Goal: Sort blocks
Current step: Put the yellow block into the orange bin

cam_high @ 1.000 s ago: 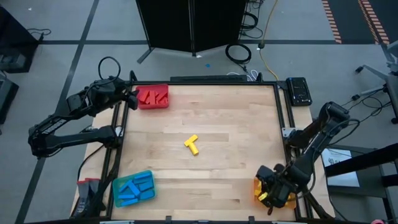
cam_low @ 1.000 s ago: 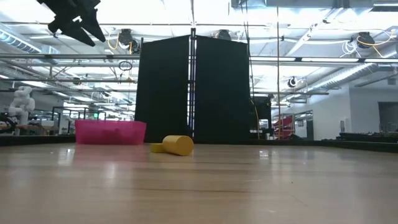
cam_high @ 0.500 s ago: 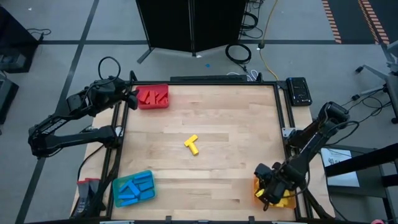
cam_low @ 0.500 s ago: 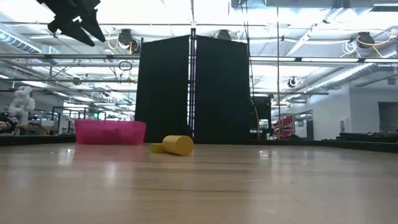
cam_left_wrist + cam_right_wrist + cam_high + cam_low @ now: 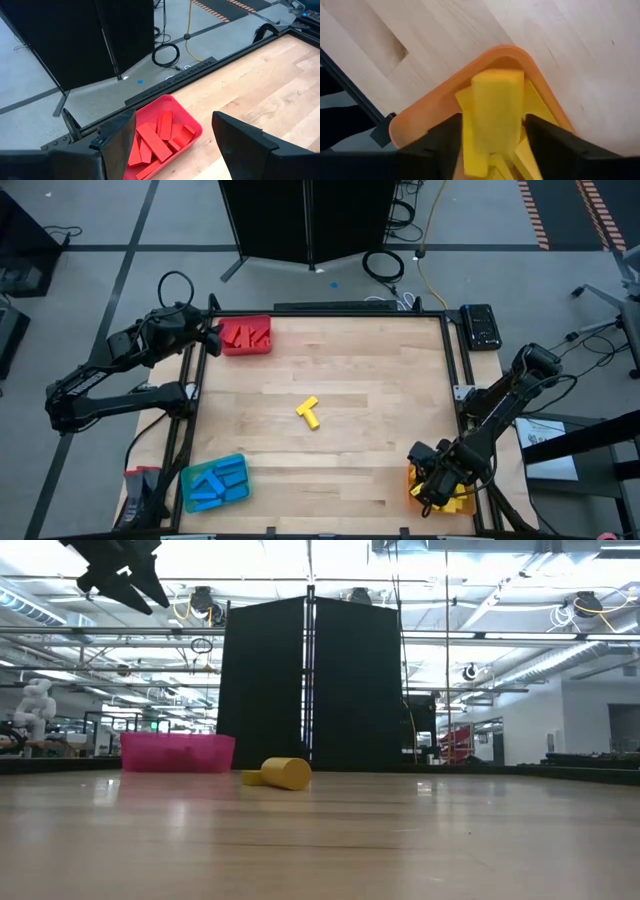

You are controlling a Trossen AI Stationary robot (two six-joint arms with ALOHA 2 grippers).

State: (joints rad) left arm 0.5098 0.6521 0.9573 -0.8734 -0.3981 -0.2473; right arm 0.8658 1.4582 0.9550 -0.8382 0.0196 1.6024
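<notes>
Two yellow blocks (image 5: 309, 412) lie touching in a T on the table's middle, and their ends show in the low view (image 5: 285, 773). Red blocks (image 5: 152, 140) lie in the red tray (image 5: 245, 337) at the far left corner. Blue blocks (image 5: 215, 483) fill the blue tray at the near left. My left gripper (image 5: 172, 150) hangs open, high above the red tray's left side (image 5: 212, 335). My right gripper (image 5: 492, 145) is over the orange tray (image 5: 440, 105) at the near right corner (image 5: 432, 490), opening around a yellow block (image 5: 492, 110). More yellow blocks (image 5: 530, 150) lie in that tray. My right gripper is letting go of the yellow block between its two fingers (image 5: 447, 137), one on each long side. The block's free end (image 5: 497, 80) sticks out past the fingertips, over the orange tray's corner. It comes from above, pointing down. Whether the block touches the blocks below, I cannot tell.
A dark frame rail (image 5: 455, 370) borders the table on its sides. A black device (image 5: 481, 326) sits at the far right corner. A black folding screen (image 5: 310, 685) stands behind the far edge. Bare wood surrounds the two middle blocks.
My right gripper has come down slightly over the orange tray, now opening around the yellow block. Nothing else has moved.
</notes>
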